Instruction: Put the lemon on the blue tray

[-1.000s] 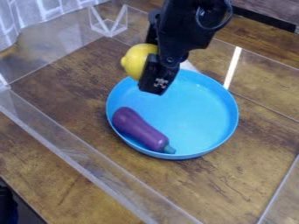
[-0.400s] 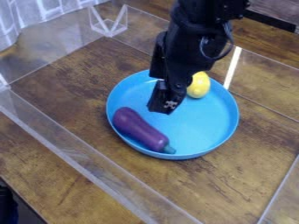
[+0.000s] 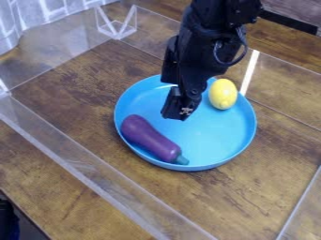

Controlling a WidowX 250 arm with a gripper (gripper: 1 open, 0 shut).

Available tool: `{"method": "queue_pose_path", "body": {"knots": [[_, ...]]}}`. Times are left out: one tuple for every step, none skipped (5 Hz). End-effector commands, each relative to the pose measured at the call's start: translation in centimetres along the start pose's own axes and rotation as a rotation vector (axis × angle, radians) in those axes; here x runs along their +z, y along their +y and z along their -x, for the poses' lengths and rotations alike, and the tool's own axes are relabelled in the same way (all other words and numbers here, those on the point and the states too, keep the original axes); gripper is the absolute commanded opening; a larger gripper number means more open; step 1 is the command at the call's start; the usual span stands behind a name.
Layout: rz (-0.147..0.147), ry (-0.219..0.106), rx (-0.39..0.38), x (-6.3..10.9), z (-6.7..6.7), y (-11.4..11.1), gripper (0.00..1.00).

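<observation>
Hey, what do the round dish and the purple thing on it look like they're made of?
The blue dish looks like smooth, lightly glossy plastic, judging by its even, solid color and thin raised rim. The eggplant has a smooth, slightly shiny skin; it could be a plastic or rubber toy or a real one, I can't tell.

- One black robot arm comes in from the top edge of the view, a little right of the middle
- The arm reaches downward, its lower end leaning slightly toward the left side of the view
- The wrist is bulky and dark, with angular parts and small pale details on its surface
- Below the wrist, the black gripper points down, its jaws open and its fingers apart
- One finger sits farther left and higher in view, the other lower
- Nothing is held between the fingers
</observation>
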State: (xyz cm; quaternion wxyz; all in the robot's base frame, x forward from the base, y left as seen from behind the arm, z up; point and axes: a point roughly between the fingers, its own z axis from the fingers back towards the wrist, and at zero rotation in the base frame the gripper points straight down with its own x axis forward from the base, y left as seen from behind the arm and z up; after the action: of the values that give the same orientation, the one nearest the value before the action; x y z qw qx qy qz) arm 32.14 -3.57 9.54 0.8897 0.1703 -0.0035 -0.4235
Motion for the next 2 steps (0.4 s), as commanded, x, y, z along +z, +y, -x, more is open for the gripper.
{"method": "queue_pose_path", "body": {"knots": [[-0.037,-0.041,0.038,1.12,-1.09,1.70,1.00],[-0.048,-0.061,-0.002,0.74,-1.85,1.82,1.00]]}}
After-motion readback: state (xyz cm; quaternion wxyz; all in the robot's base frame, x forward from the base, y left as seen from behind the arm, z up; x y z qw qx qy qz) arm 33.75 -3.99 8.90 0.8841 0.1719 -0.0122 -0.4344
